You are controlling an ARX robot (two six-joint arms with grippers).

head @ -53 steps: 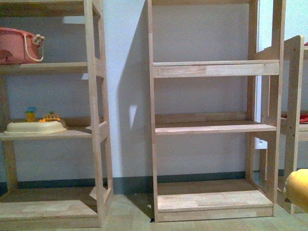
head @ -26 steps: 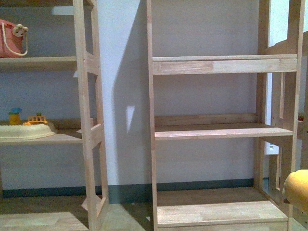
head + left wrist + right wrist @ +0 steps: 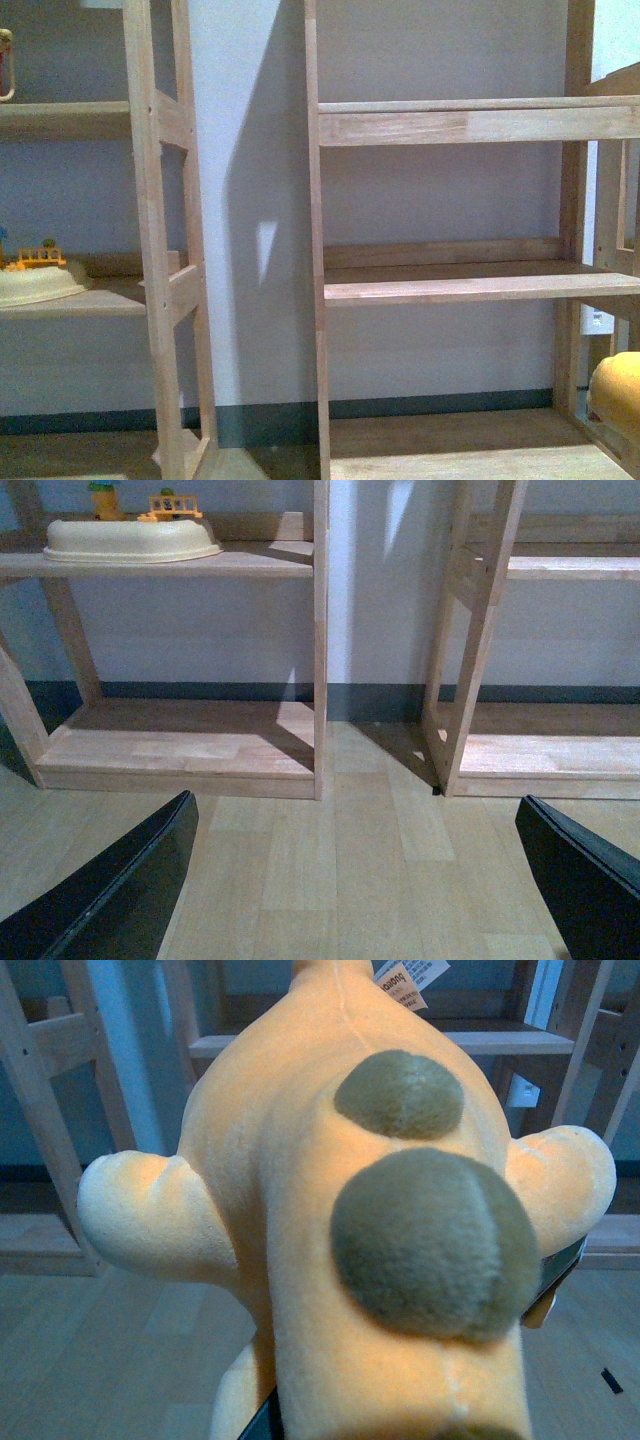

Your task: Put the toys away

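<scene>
**Mia:** What is the biggest thing here?

**Tom:** A tall pale wooden rack (image 3: 320, 250) fills the middle. Its middle shelf board (image 3: 460, 288) has nothing on it. A second wooden rack (image 3: 160, 250) stands to its left.

**Mia:** Where is the toy?

**Tom:** The soft orange-yellow plush animal with round olive-brown spots (image 3: 300, 1180) is up off the pale wood floor (image 3: 340, 880). It is low on the near right, in front of the tall rack's right side.

**Mia:** Who has it?

**Tom:** The right claw (image 3: 415, 1340). It is squeezed tight around the plush animal. Black bits of it peek out on two sides of the body.

**Mia:** Which way does the toy lie?

**Tom:** Its long body points away from the claw, toward the racks. The paper tag (image 3: 410, 980) is at the far end.

**Mia:** So where should it go?

**Tom:** I think onto the bare board. That board is farther off, higher, and to the left of the toy. The right arm is the nearer one.

**Mia:** And the left claw (image 3: 355, 802)?

**Tom:** Spread wide apart, holding nothing, low over the floor.

**Mia:** Anything smaller?

**Tom:** A cream plastic playset with a little orange fence (image 3: 130, 542) sits on the left rack's shelf.
</scene>
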